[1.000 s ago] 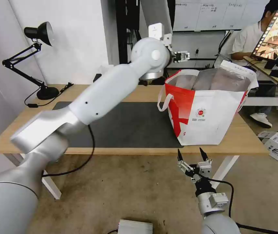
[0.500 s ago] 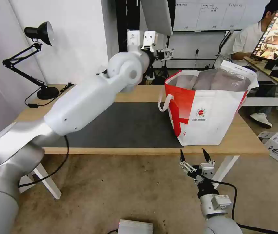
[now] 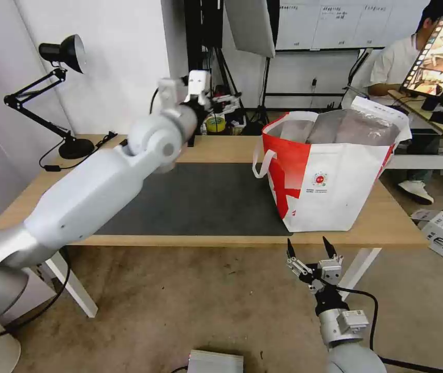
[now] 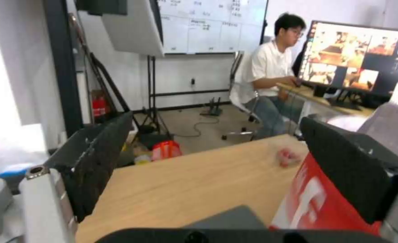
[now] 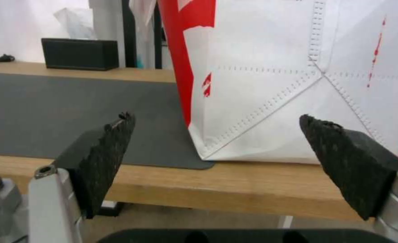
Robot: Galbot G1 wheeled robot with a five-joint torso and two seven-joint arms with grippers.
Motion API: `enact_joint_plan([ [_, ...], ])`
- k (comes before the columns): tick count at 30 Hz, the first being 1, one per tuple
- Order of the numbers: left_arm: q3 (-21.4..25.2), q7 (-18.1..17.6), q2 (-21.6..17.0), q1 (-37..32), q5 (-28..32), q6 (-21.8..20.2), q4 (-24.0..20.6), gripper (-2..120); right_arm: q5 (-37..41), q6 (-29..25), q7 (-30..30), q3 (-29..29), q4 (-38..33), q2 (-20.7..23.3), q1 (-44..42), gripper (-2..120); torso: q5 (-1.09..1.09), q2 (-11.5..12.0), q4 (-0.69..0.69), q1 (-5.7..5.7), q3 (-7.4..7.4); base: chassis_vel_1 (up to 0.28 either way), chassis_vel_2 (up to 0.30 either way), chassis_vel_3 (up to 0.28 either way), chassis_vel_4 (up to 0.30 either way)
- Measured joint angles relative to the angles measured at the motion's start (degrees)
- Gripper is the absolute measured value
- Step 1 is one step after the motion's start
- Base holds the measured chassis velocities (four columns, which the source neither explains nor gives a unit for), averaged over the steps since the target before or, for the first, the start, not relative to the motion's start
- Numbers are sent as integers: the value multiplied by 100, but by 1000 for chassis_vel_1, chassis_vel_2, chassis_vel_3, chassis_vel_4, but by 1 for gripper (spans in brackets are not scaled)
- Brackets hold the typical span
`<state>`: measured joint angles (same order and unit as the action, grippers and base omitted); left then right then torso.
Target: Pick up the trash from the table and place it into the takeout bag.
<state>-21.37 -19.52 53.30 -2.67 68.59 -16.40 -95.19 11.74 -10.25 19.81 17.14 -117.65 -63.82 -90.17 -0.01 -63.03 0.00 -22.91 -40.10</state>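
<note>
Light-wood table (image 3: pixel 387 220) — takeout bag (image 3: pixel 330 176) stood on it; left gripper (image 3: pixel 226 101) raised above far edge, jaws apart; right gripper (image 3: pixel 309 248) held below front edge — jaws apart.

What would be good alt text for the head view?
The left gripper is raised, open and empty, above the table's far edge, beside a white-and-red bag. The right gripper waits open below the near edge.

An office-like lab: whiteboard (image 3: pixel 330 23); monitor (image 3: pixel 441 52); light stands (image 3: pixel 265 88).
</note>
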Motion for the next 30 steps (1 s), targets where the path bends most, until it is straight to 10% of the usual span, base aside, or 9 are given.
enact_joint_plan([
  [30,2927,673,-1280,-4261,-1625,656,-1643,100,-56,13,1,-122,38,0,-5,92,1,0,-1,0,0,0,0,0,0],
])
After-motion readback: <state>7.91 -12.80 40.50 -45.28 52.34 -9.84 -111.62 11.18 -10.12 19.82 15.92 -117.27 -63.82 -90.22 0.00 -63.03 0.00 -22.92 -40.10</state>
